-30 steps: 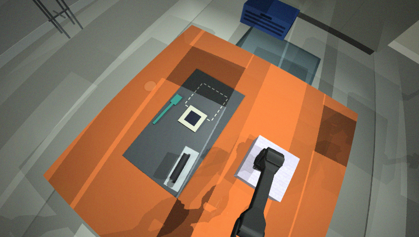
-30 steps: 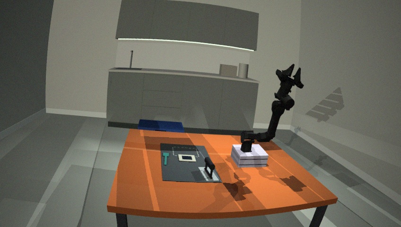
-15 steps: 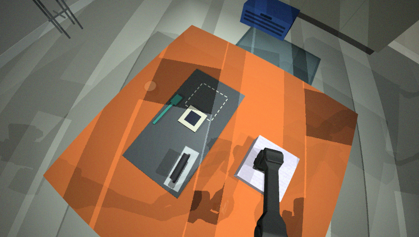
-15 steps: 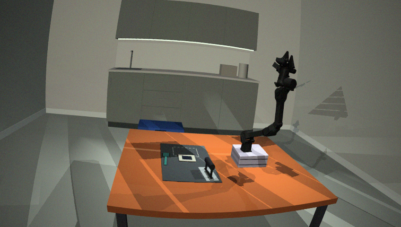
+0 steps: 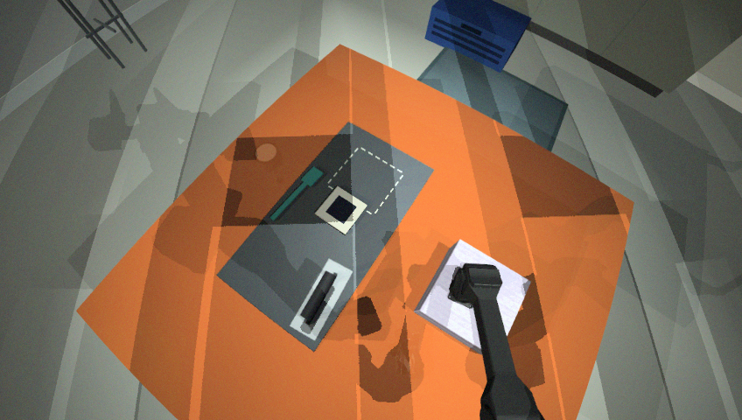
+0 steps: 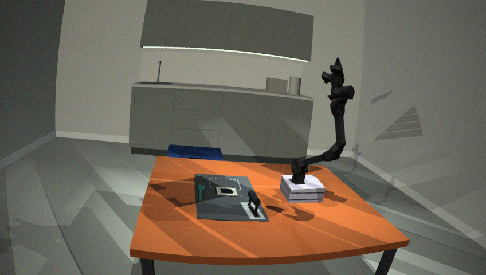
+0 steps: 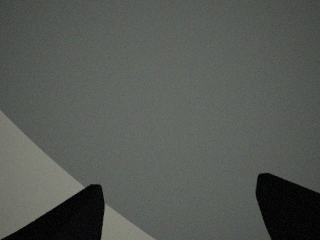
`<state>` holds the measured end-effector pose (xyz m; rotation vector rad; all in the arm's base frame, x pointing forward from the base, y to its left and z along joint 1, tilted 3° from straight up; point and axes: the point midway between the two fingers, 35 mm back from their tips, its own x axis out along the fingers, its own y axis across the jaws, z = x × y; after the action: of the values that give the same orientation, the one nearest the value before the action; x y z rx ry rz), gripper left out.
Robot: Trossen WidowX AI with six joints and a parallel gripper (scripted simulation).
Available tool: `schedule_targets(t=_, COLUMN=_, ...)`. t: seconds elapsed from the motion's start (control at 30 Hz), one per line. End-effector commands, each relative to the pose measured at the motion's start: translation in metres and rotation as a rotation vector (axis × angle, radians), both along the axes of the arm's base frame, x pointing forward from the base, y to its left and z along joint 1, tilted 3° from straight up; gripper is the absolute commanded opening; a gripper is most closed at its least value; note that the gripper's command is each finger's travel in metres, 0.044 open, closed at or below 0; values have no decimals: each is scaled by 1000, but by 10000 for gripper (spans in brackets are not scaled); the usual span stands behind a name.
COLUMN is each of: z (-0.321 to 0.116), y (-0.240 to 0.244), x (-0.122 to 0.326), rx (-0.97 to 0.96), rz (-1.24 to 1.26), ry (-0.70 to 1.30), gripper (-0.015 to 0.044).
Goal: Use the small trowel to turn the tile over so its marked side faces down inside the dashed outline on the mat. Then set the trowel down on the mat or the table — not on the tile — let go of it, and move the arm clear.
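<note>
Showing the tile (image 5: 341, 209) (image 6: 226, 191) marked face up on the grey mat (image 5: 260, 260) (image 6: 214, 211), at seven o'clock of the dashed outline's centre (image 5: 366, 177) (image 6: 224, 183) in the top view and overlapping its near edge. From the tile, a teal flat-bladed tool (image 5: 297, 194) (image 6: 200, 192) lies at ten o'clock; a pale plate with a raised black handle (image 5: 319, 297) (image 6: 253, 197), at six. The raised gripper (image 6: 337, 62) (image 7: 182, 191) has its jaws apart, nothing between them.
</note>
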<state>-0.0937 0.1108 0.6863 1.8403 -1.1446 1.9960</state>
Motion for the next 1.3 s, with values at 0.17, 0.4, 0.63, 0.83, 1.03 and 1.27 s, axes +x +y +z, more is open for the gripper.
schedule_targets(t=0.17, z=-4, y=-86, x=22, rx=131, rz=244, ry=-2, gripper=300)
schedule_targets(t=0.4, z=-17, y=-151, x=57, rx=246, rz=452, ry=-3, gripper=300)
schedule_targets(t=0.63, z=-36, y=-200, x=103, rx=359, rz=652, ry=-4, gripper=300)
schedule_targets(t=0.83, z=-60, y=-233, x=150, rx=464, rz=819, ry=0, gripper=300)
schedule_targets(t=1.03, z=-90, y=-254, x=202, rx=576, rz=980, ry=11, gripper=300)
schedule_targets(t=1.27, z=-128, y=-257, x=264, rx=708, rz=1177, ry=35, gripper=300)
